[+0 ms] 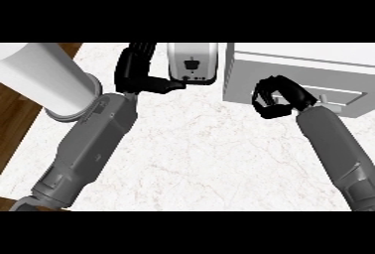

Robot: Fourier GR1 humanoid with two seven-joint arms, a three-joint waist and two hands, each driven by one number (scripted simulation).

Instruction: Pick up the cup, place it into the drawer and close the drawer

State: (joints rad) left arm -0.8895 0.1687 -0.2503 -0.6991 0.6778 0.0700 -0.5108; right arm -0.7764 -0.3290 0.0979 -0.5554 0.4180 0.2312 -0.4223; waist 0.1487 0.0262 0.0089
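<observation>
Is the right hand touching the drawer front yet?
Cannot tell. In the head view the right hand, fingers curled, overlaps the white drawer front from above, so neither contact nor a gap shows plainly.

White marble counter (198, 158), silver toaster (193, 62), white drawer unit (293, 69) on it

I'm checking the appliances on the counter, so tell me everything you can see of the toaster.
The toaster is a silver, metallic-looking box standing at the counter's far edge, seen from above. Its near face has a dark panel with a small lever shape and what look like small buttons below. It stands between the left hand and the white drawer unit. The left hand's thumb reaches its lower left corner; whether they touch is unclear.
</observation>
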